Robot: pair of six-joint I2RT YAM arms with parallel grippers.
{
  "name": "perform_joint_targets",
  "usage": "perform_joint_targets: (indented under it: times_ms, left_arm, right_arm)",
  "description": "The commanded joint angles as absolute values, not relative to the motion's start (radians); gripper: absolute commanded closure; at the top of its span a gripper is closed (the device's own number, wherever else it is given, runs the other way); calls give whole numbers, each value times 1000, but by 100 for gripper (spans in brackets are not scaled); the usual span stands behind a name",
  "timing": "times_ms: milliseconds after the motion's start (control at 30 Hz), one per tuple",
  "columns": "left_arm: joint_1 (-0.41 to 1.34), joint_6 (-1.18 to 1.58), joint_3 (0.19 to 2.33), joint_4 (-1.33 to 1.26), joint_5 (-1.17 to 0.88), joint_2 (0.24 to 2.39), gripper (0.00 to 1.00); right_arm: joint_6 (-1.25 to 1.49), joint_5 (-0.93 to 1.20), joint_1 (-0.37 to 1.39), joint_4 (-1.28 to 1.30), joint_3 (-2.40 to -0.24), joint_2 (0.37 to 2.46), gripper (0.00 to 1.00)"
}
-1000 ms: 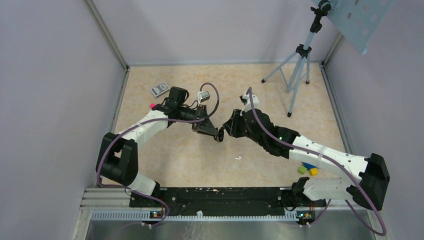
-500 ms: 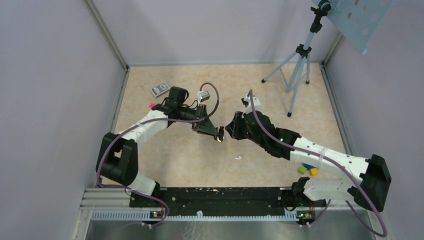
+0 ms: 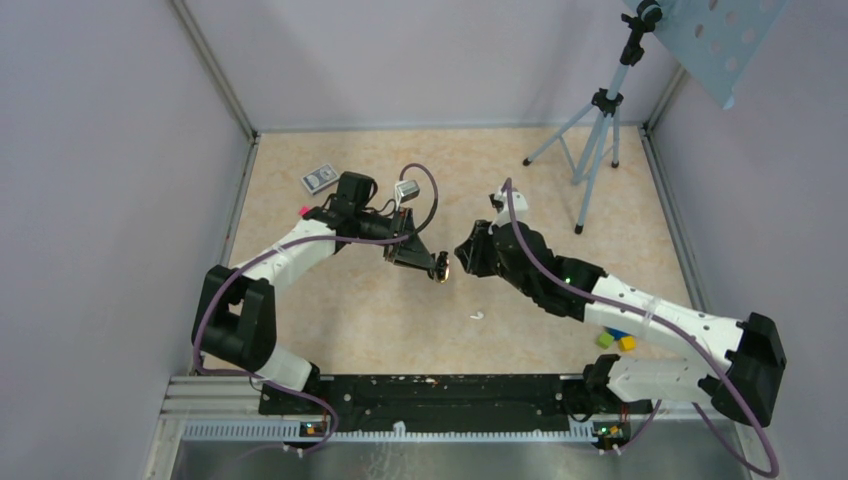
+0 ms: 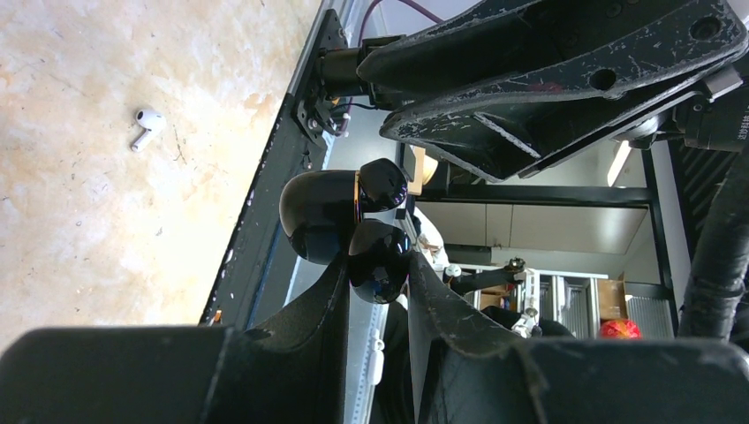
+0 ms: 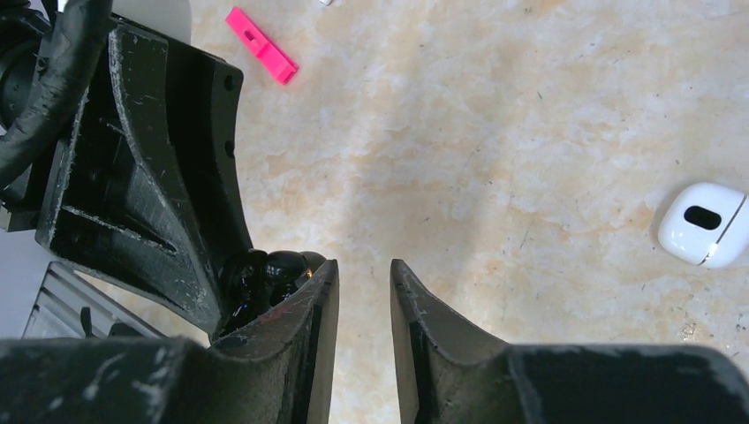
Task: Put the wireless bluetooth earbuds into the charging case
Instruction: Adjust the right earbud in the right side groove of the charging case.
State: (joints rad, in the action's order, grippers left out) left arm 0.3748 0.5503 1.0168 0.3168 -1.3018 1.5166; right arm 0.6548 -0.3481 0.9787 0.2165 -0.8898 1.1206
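My left gripper [image 3: 438,266] [image 4: 380,258] is shut on a glossy black charging case [image 4: 322,216] with a gold band, held above the table. The case shows in the right wrist view as black rounded shapes [image 5: 265,274] just left of my right gripper's fingers. Whether a black earbud sits in it I cannot tell. My right gripper [image 3: 463,256] [image 5: 364,265] stands just right of the case, open, with only bare table showing between its fingers. One white earbud [image 3: 477,316] [image 4: 146,124] lies on the table nearer the arm bases.
A white charging case [image 5: 704,225] lies on the table. A pink block [image 3: 304,211] [image 5: 261,46] and a card box [image 3: 319,178] lie far left. A tripod [image 3: 595,130] stands far right. Coloured blocks [image 3: 615,340] sit beside the right arm.
My right gripper has drawn back a little to the right, away from the black case. The left gripper and the case have stayed in place.
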Motion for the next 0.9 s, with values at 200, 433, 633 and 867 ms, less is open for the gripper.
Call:
perform_joint_targets:
  times_ms: [200,433,633,867]
  left_arm:
    - [375,515,1054,324,-1327,1504,100]
    - [376,508,1046,324,-1330,1503,100]
    - [376,502,1058,328,-1337,1512,100]
    - [375,491,1065,347,-1333,1506,100]
  right_arm:
    - [657,-387,974,160,-940,1158,71]
    - [650,-376,970,148,-947,1157,71]
    - [627,-351,960,147,-966,1167,70]
    - [607,-305,955,135,-979,1174,69]
